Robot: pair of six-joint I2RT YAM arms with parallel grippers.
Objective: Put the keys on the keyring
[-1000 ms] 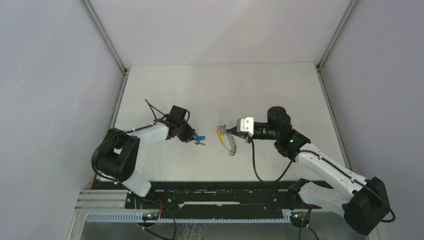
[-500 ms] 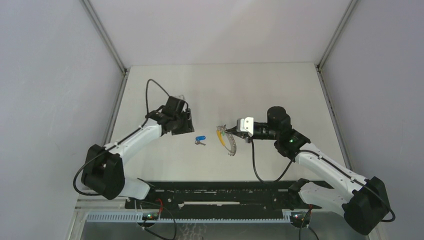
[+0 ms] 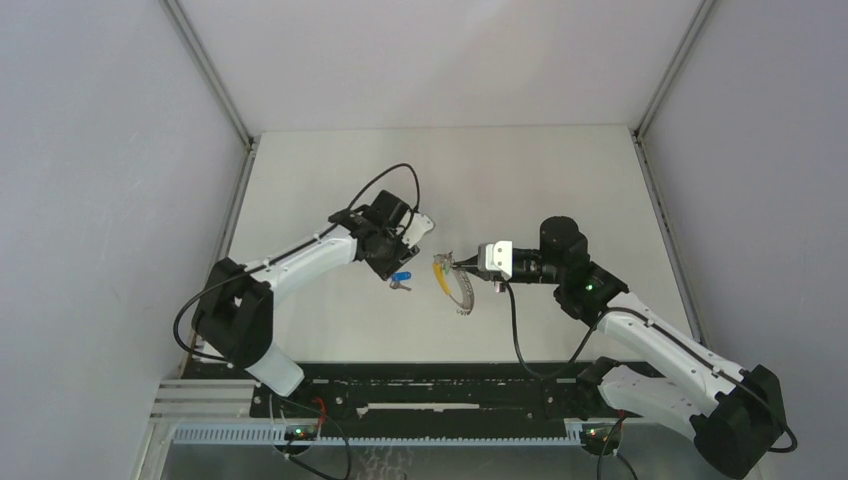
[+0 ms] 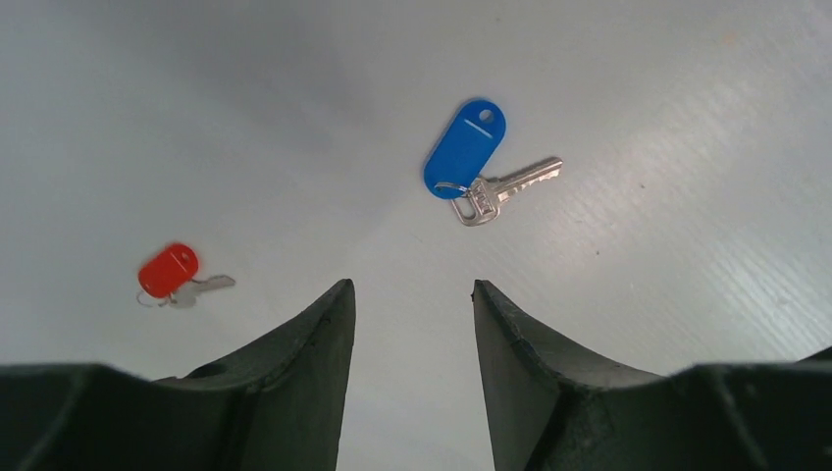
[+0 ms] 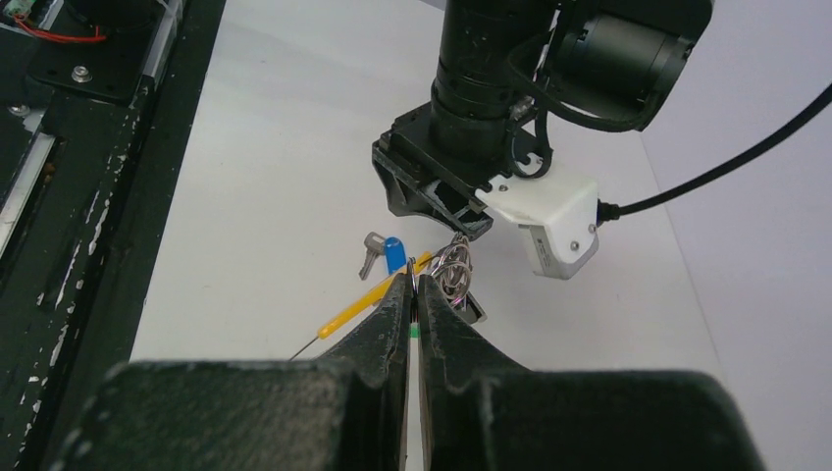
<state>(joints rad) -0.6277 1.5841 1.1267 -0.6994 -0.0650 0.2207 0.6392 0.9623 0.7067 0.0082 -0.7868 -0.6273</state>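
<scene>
1. While the left gripper (image 4: pixel 412 294) hangs over the table (image 3: pixel 520 170) with its jaws apart and nothing between them, we judge the step in hand to be picking up a key.
2. We see the blue-tagged key (image 4: pixel 469 152) lying flat at the upper centre of the left wrist view, just beyond the fingertips. The red-tagged key (image 4: pixel 169 271) lies at the lower left, well apart from it. Neither is on the ring yet.
3. We find the right gripper (image 5: pixel 413 287) closed, with the keyring (image 5: pixel 453 267) right at its tips, seemingly pinched there. In the top view it sits near the frame's centre, its yellow tab (image 3: pixel 440 272) toward the blue key and its bead chain (image 3: pixel 463 300) trailing toward the bottom.
4. Next, we think, the left jaws must come down astride the blue-tagged key and close so that its small loop stays free for threading.
</scene>
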